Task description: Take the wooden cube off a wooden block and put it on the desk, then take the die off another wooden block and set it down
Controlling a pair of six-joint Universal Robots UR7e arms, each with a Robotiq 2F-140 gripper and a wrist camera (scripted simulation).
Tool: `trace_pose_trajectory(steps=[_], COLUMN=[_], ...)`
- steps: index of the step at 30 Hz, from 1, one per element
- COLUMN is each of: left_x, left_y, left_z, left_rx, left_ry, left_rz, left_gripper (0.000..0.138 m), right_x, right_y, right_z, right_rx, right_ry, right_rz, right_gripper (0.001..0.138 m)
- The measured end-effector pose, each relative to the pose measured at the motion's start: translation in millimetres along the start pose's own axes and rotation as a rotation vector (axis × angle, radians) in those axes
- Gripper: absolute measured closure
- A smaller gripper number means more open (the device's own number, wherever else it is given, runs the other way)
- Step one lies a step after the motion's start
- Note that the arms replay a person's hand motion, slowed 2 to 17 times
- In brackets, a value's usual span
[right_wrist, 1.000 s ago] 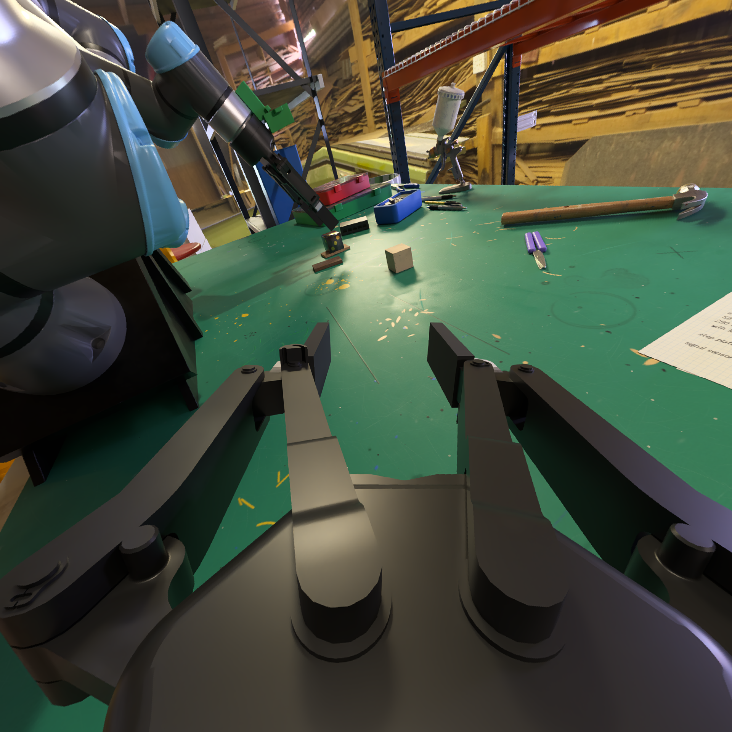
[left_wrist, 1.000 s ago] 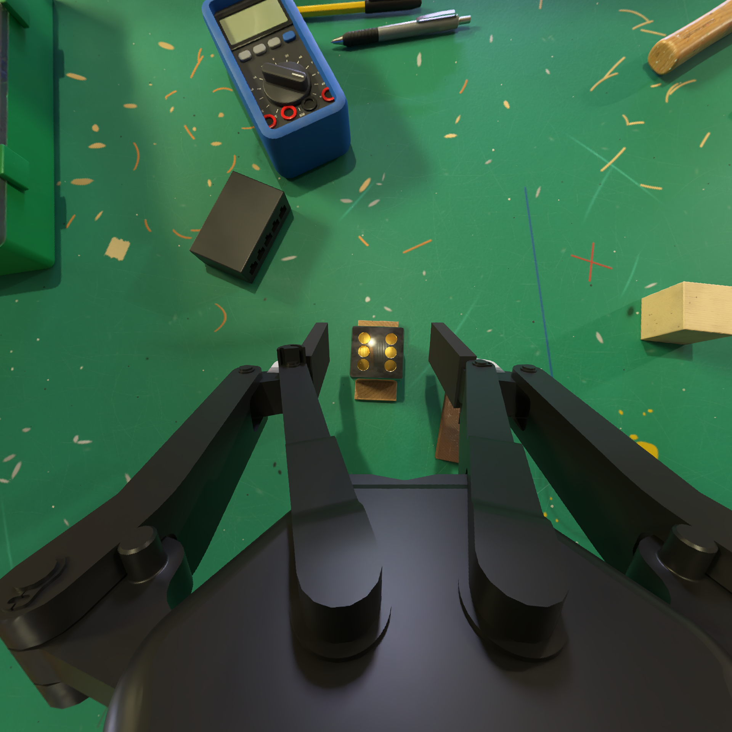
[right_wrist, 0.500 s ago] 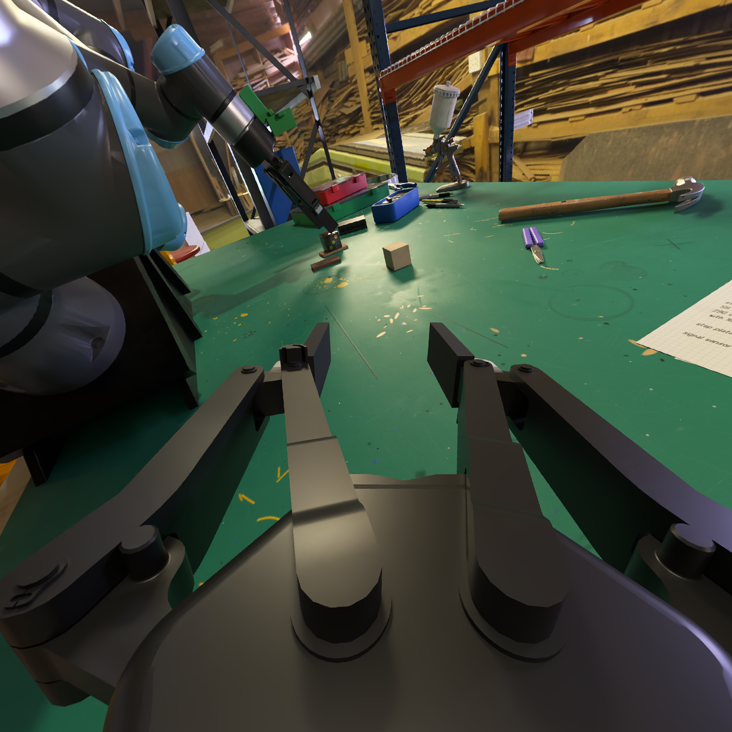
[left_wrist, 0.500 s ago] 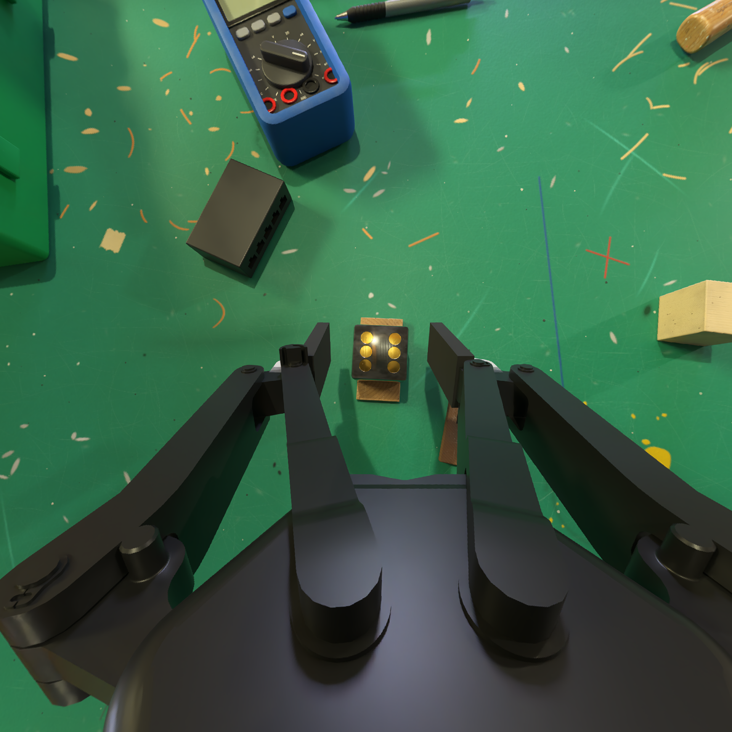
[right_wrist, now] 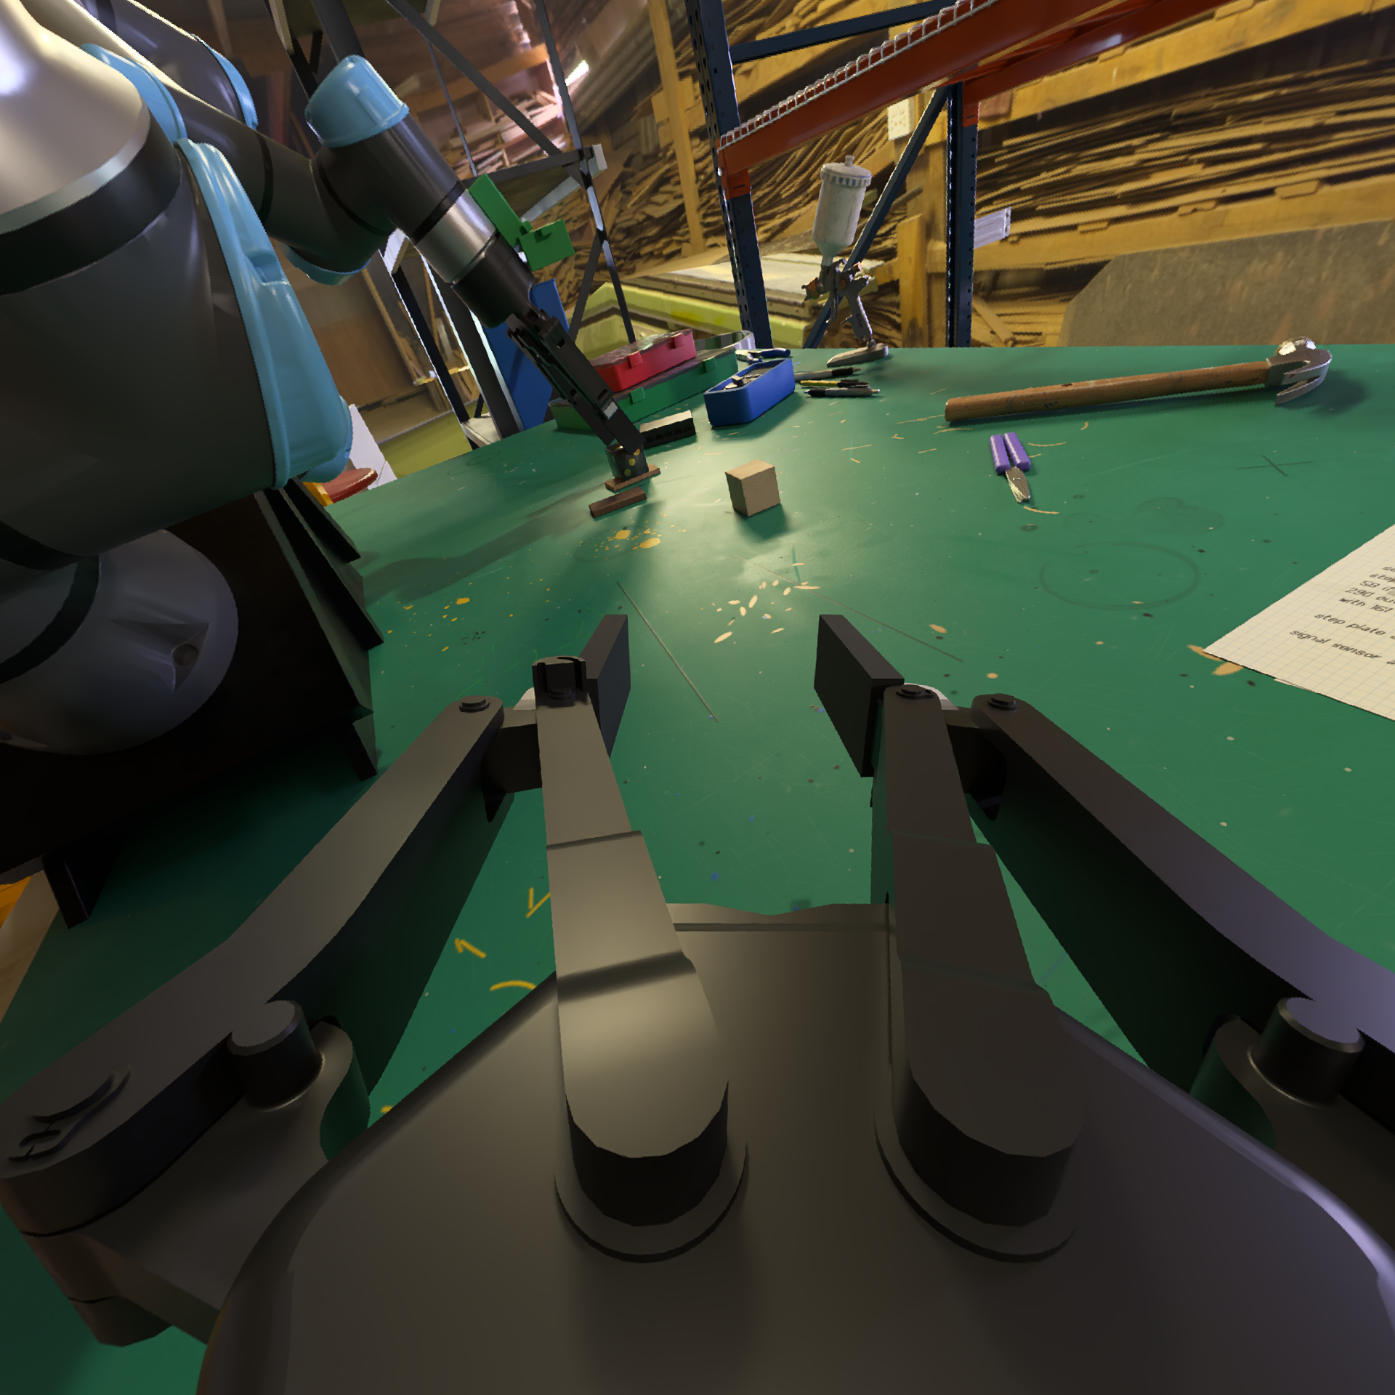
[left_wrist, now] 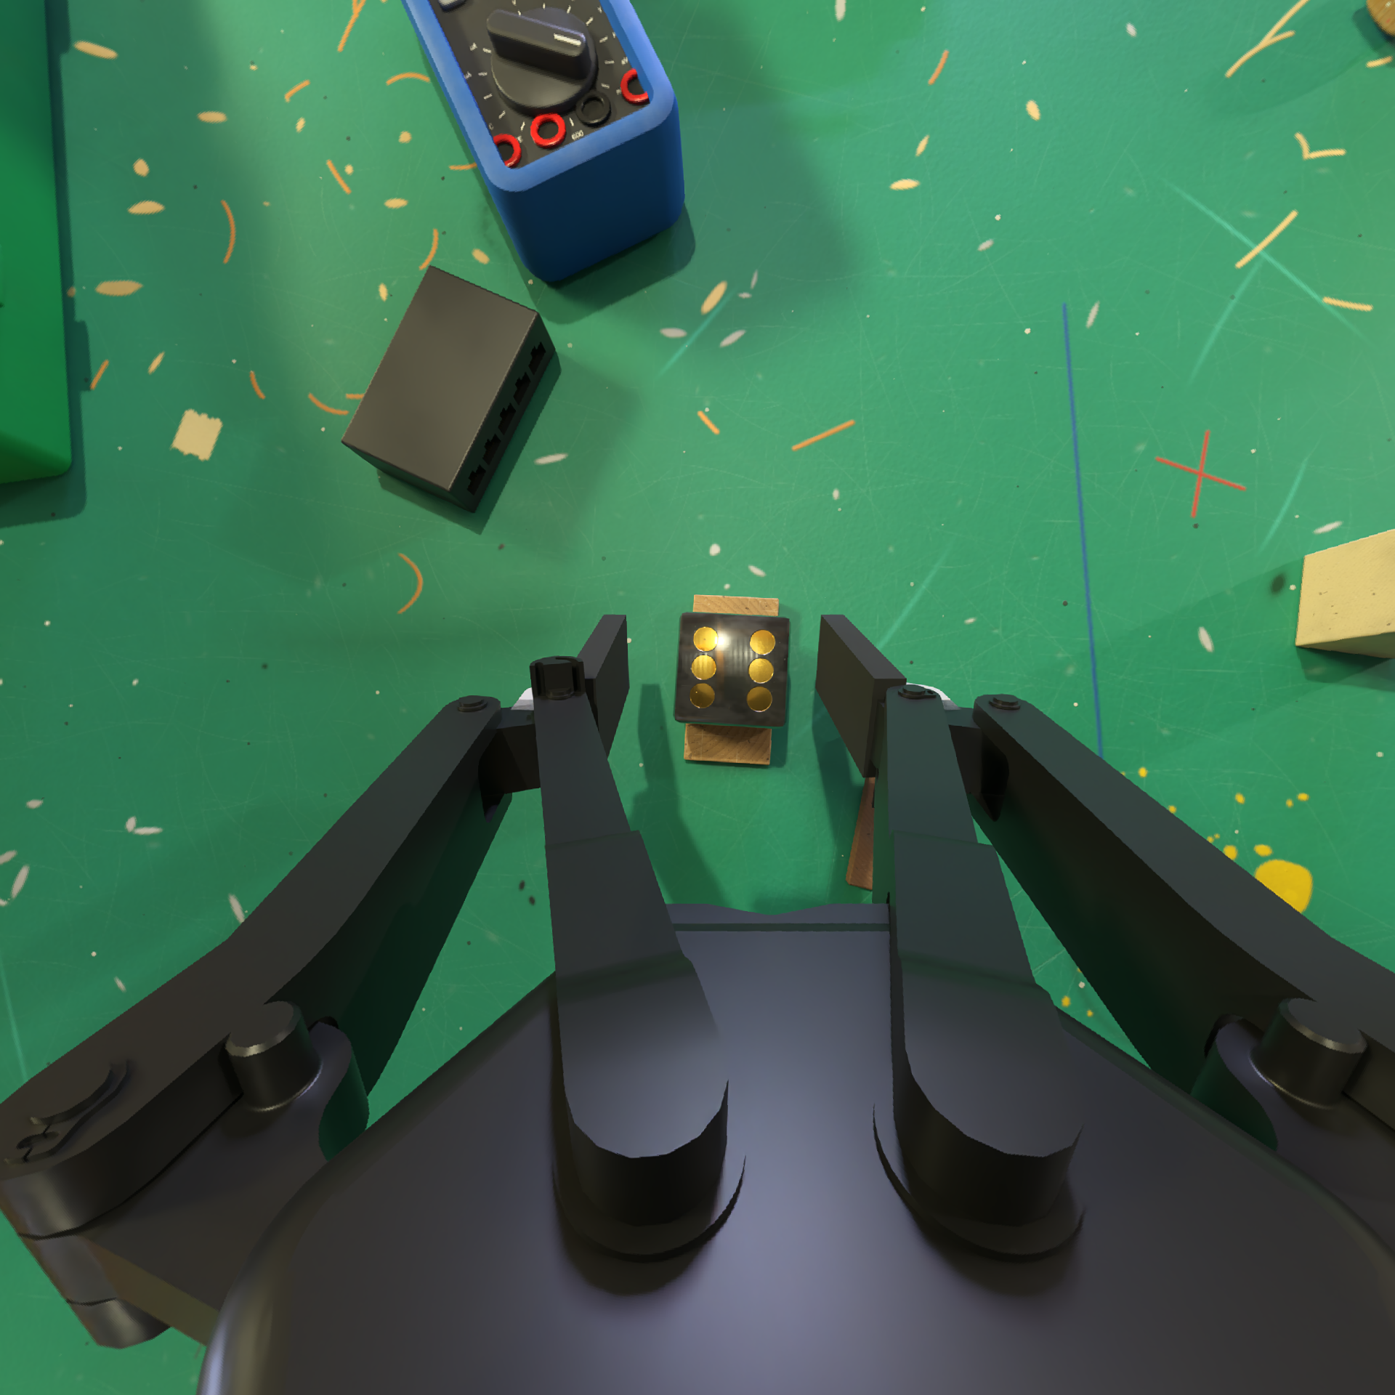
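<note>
In the left wrist view, the left gripper (left_wrist: 723, 672) hangs above the green worktop (left_wrist: 943, 453) with its jaws spread wide and holding nothing. The die (left_wrist: 731, 670) sits right between them, black with gold pips, resting on a small wooden block (left_wrist: 727, 743) that pokes out ahead of and behind it. A second wooden block (left_wrist: 860, 842) peeks out beside the right-hand finger, bare as far as can be seen. The wooden cube (left_wrist: 1347, 596) lies on the worktop, well off to the right of the jaws. Beyond the jaws lie a black box (left_wrist: 445, 385) and a blue multimeter (left_wrist: 558, 113).

The die looks small, hard, light and glossy, so it may slip. Its two flat side faces, each facing a pad, seem the best place to hold it.

In the right wrist view, the right gripper (right_wrist: 721, 672) also stands open and empty over bare worktop. Far ahead, slightly left of its jaws, the left gripper reaches the die; the wooden cube rests just right of that. Farther back, a red case (right_wrist: 645, 361) sits on a green case (right_wrist: 664, 389); what they hold cannot be seen.
</note>
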State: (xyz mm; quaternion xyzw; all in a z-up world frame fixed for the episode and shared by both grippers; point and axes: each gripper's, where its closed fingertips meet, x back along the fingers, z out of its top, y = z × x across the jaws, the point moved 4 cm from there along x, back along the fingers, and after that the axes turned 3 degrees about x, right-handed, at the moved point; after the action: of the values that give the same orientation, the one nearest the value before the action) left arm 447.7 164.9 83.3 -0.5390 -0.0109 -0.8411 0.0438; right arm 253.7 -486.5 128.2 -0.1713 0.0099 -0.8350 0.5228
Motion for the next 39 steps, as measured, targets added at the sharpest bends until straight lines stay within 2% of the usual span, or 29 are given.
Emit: trace_pose_trajectory(steps=[14, 18, 21, 24, 32, 39], left_x=[-13.7, -17.2, -17.9, -17.8, -10.8, 5.1], left_y=[-2.5, -0.4, 2.7, 2.0, 1.8, 1.0], left_z=[-6.4, -7.8, -7.5, -6.3, -2.1, 5.5], left_rx=[-0.018, -0.037, -0.055, -0.064, -0.099, -0.138], left_ry=[-0.073, -0.093, -0.097, -0.091, -0.084, -0.06], left_rz=[0.016, -0.003, -0.027, -0.026, -0.029, -0.041], left_gripper=[0.073, 0.082, 0.097, 0.097, 0.097, 0.097], right_x=[1.2, 1.2, 1.3, 1.7, 3.3, 4.8], right_y=[-0.3, -0.6, -0.9, -1.5, -2.9, -3.7], right_z=[2.1, 3.0, 4.0, 5.0, 6.9, 8.0], right_rx=[0.004, 0.007, 0.009, 0.011, 0.018, 0.02], right_ry=[-0.002, -0.001, 0.001, 0.003, 0.004, 0.004], right_rz=[-0.006, -0.008, -0.009, -0.01, -0.016, -0.02], right_gripper=[0.073, 0.073, 0.073, 0.073, 0.074, 0.074])
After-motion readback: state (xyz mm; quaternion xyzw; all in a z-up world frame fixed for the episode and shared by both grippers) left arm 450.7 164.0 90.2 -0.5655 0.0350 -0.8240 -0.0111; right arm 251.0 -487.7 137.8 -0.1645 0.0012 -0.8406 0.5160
